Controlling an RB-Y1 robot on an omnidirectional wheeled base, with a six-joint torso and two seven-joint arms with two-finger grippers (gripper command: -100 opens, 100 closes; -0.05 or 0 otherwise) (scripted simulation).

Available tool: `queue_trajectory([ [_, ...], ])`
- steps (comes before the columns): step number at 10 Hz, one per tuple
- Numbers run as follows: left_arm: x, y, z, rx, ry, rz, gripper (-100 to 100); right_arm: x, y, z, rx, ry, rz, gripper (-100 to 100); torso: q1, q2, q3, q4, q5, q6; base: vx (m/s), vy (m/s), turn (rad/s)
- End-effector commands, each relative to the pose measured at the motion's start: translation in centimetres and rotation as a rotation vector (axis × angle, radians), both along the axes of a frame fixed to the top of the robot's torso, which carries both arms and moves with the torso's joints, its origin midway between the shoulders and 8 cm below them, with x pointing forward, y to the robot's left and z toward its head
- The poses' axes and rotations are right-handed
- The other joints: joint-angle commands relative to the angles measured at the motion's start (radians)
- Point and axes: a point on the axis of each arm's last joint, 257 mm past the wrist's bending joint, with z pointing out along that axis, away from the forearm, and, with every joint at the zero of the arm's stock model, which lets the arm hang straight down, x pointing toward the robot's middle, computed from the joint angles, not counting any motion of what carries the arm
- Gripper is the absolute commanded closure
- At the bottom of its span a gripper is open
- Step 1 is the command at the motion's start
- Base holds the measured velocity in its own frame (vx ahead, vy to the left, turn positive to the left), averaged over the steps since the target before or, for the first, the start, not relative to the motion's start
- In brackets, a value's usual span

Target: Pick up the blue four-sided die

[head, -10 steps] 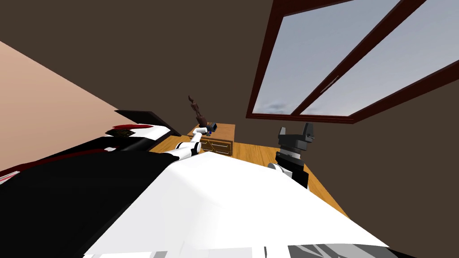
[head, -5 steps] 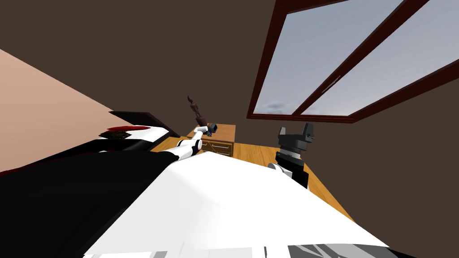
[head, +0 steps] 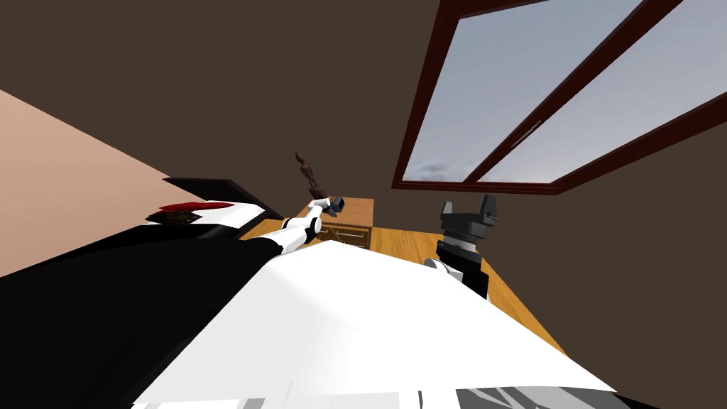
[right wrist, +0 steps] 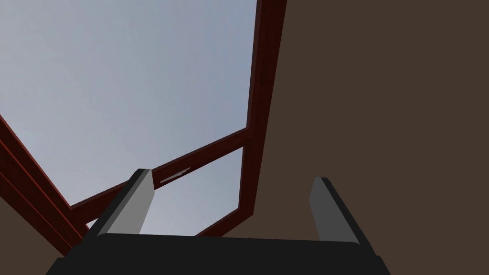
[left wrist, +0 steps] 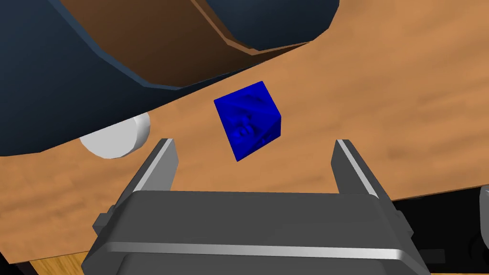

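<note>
The blue die (left wrist: 248, 119) lies on a brown wooden top (left wrist: 382, 95), just beyond the fingertips of my left gripper (left wrist: 255, 155) and roughly centred between them. That gripper is open, with nothing between its fingers. In the head view the left gripper (head: 335, 204) reaches out over a small wooden bedside stand (head: 355, 213). My right gripper (head: 467, 211) is raised at the right, open and empty, and in the right wrist view (right wrist: 231, 191) its fingers stand wide apart.
A dark blue and brown object (left wrist: 143, 43) rises close behind the die, with a white round piece (left wrist: 117, 141) beside the left finger. A brown figurine (head: 309, 174) stands on the stand. A bed (head: 206, 216) lies to the left, a window (head: 568, 92) to the right.
My left hand has edged slightly farther over the stand. The head view has shifted a little, so the bed sits further left. The right arm has not moved.
</note>
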Motion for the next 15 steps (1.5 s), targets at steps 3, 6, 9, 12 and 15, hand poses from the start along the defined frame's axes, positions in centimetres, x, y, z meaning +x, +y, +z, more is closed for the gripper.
queue_trajectory([
  [3,-0.7,-0.4,-1.6,0.001,-0.001,-0.007,-100,0.0,0.0,0.0,0.000,0.000,0.000,0,-0.001,-0.001,0.000,0.000,0.000,0.000,0.037,0.011,0.019],
  [6,-0.7,-0.4,-1.9,0.001,0.000,-0.008,100,0.0,0.0,0.0,0.000,0.000,0.000,0,-0.002,-0.001,-0.001,0.000,0.000,0.000,0.037,0.006,0.008],
  [9,-0.7,-0.4,-1.9,0.000,-0.001,-0.006,100,0.0,0.0,0.0,0.000,0.000,0.000,0,-0.001,0.001,0.000,0.000,0.000,0.001,0.000,0.000,0.000],
  [12,-0.6,-0.3,-1.4,0.001,-0.001,-0.006,100,0.0,0.0,0.0,0.000,0.000,0.000,0,-0.001,0.001,0.000,0.000,0.000,0.000,-0.010,-0.002,-0.007],
  [15,-0.2,-0.1,-0.7,0.001,-0.002,-0.003,100,0.0,0.0,0.0,0.000,0.000,0.000,0,-0.002,0.005,0.003,0.001,-0.001,0.001,-0.053,-0.008,-0.020],
])
